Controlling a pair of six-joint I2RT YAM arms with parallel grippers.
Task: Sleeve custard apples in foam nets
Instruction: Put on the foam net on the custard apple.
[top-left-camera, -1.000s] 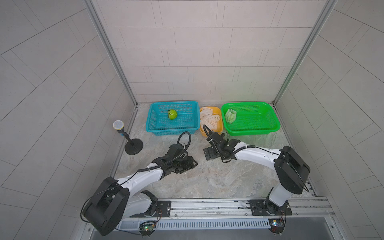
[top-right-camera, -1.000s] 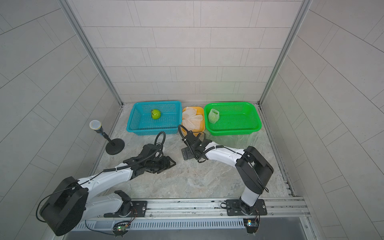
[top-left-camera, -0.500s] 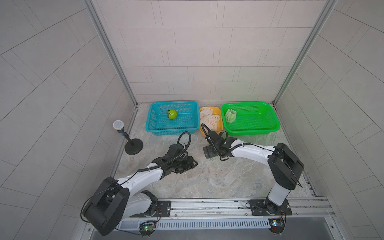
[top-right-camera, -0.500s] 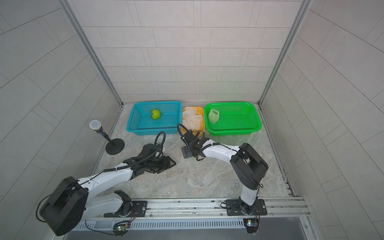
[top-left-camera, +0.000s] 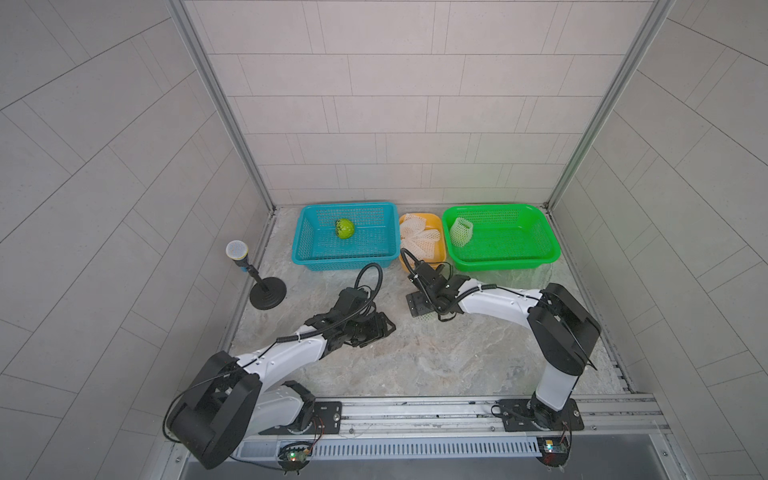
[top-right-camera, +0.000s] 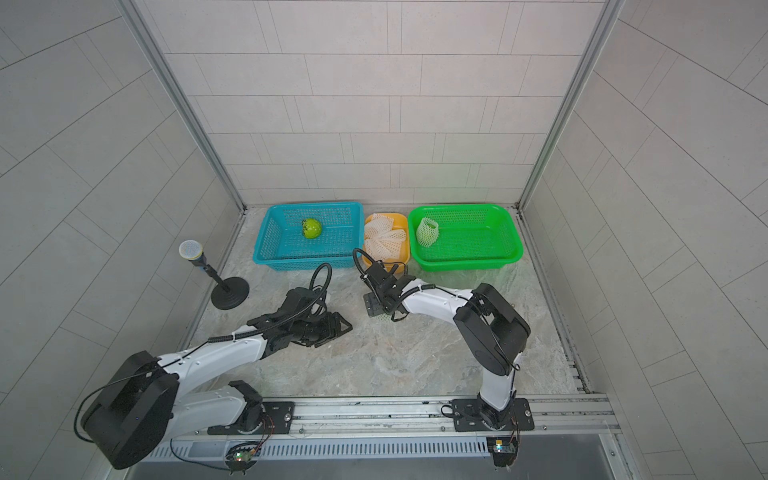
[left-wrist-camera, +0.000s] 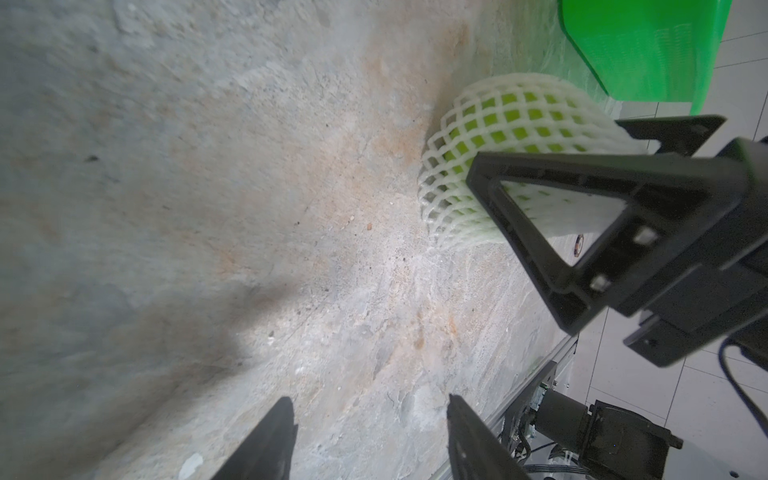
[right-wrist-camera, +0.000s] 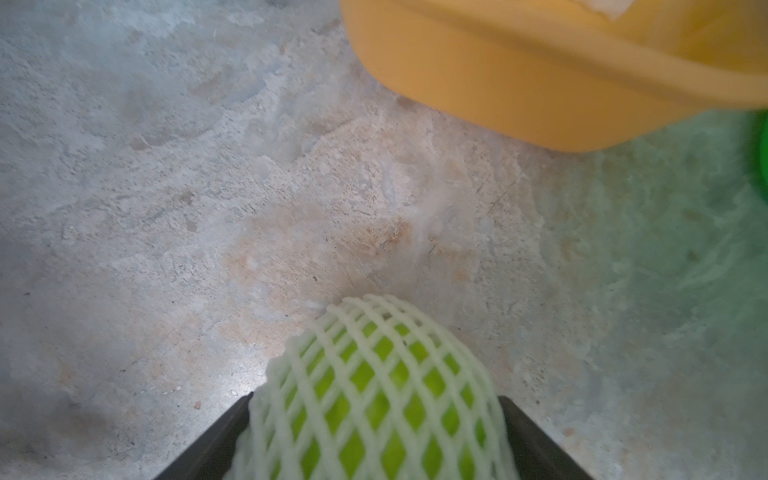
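Step in hand: pick-up of the netted custard apple (left-wrist-camera: 490, 124), which lies on the worktop (top-left-camera: 415, 365) near the orange tray (right-wrist-camera: 540, 83). The right gripper (right-wrist-camera: 376, 399) clasps it, jaws against the net on both sides. The left gripper (left-wrist-camera: 370, 405) stands spread and empty. Probable next move: lift and carry far-right into the green basket (top-left-camera: 503, 259), clearing its rim.

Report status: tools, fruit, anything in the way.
Left tool open, empty, low over table. Right tool straddling netted custard apple on the table, grip unconfirmed. Orange tray close ahead, not touching.
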